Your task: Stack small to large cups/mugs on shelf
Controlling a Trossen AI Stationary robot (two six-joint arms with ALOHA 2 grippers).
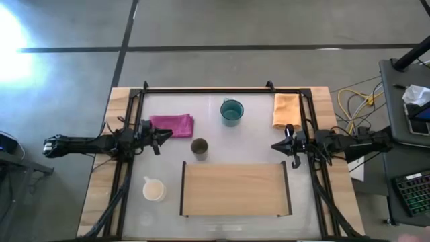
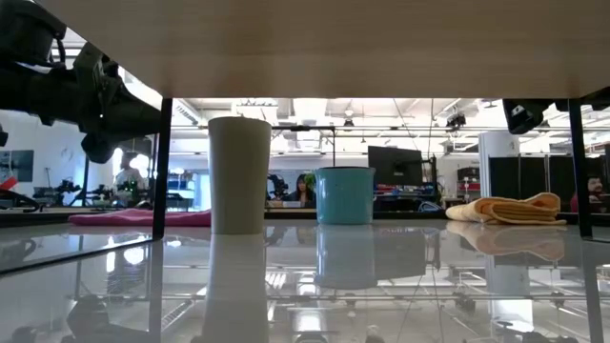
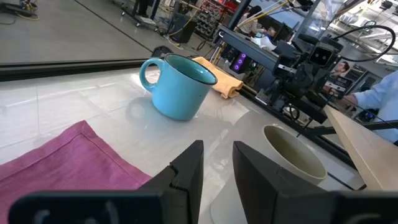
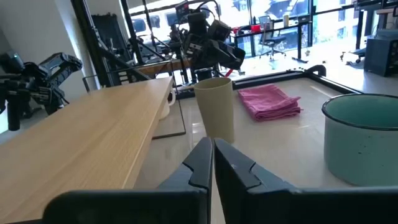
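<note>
Three vessels stand upright on their bases on the white table. The teal mug [image 1: 232,111] is toward the far edge, the small olive-brown cup [image 1: 199,148] sits mid-table just beyond the shelf, and the cream-white handled mug [image 1: 154,190] is left of the shelf. The light-wood shelf [image 1: 234,189] with black end rails stands near the near edge, with nothing on it. My left gripper [image 1: 160,139] hovers at the table's left side by the pink cloth, its fingers [image 3: 189,165] slightly open. My right gripper [image 1: 277,145] hovers at the right side, shut [image 4: 212,152]. Neither touches anything.
A pink cloth [image 1: 173,125] lies at the far left beside my left gripper. An orange cloth [image 1: 287,110] lies at the far right. A black frame [image 1: 222,90] rims the tabletop. Open table lies between the cups and both grippers.
</note>
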